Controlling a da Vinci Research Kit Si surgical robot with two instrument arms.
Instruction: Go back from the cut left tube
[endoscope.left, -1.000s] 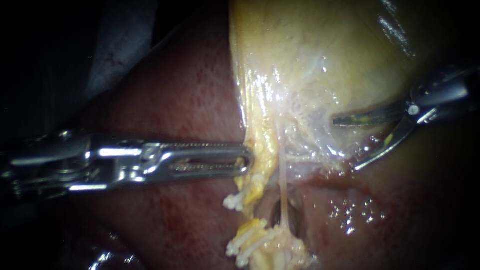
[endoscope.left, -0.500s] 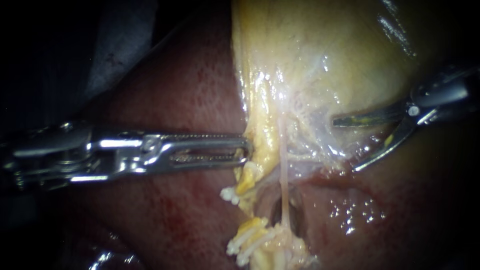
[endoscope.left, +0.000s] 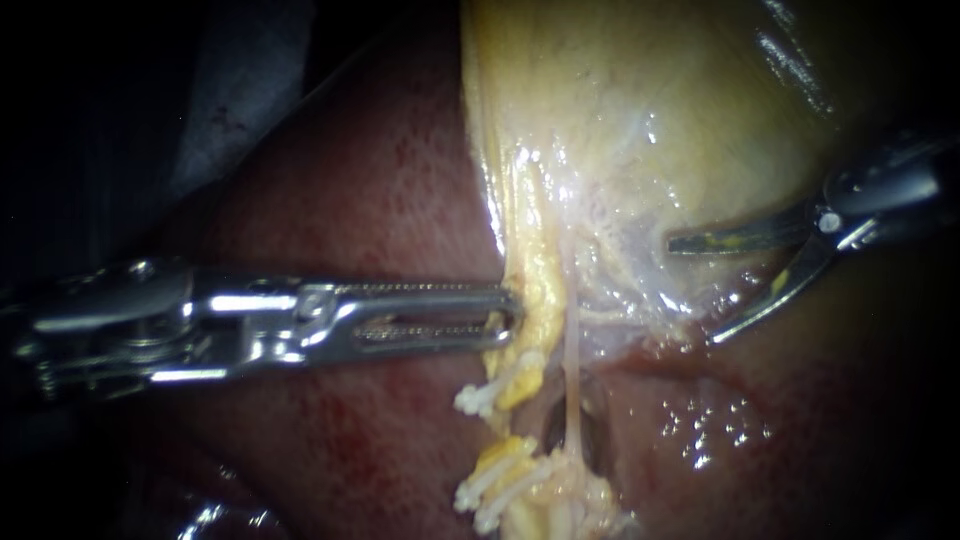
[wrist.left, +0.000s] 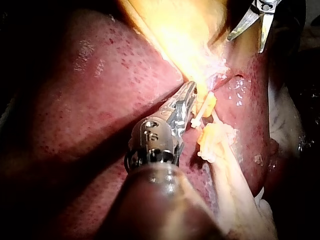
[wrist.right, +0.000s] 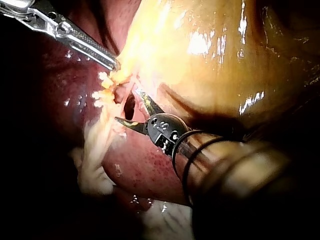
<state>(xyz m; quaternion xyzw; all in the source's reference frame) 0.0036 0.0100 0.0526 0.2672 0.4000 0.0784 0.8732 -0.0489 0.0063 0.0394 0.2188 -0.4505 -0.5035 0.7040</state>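
Left instrument (endoscope.left: 508, 312) in from the left, lying flat over the liver (endoscope.left: 350, 200), jaws clenched on the left edge of the cut left tube (endoscope.left: 535, 285), just on the far side of its far clips (endoscope.left: 482, 397). Behind the shaft, open red liver surface, then dark room out to the left edge. Liver's far-left margin slanting away toward the gallbladder (endoscope.left: 650, 100), shadow beyond it.

Right instrument (endoscope.left: 692, 288) in from the right, jaws (two curved blades) released and spread wide: far blade flat against pale tissue (endoscope.left: 630, 250) at the gallbladder's near side, a yellow smear on it; near blade angled nearer, to the wet liver by that tissue's frayed rim. Well apart from the cut left tube, with a thin pale strand (endoscope.left: 571, 370) and a fold of pale tissue between. Shadowed room behind it toward the right edge.

Cut left tube at mid-scene, nearer than the gallbladder: a yellow, glistening strip in two parts. Far stump (endoscope.left: 540, 320) hanging from the gallbladder's narrow end, finishing in white clips splayed to the left. Near stump (endoscope.left: 500, 462) lumpy and yellow, crossed by the near clips (endoscope.left: 480, 500). Clear gap between the two stumps; a dark hollow (endoscope.left: 552, 432) just right of it. Thin pale strand unbroken, running past the gap into the near clump.

From the left wrist: far clips just beside the jaw tips
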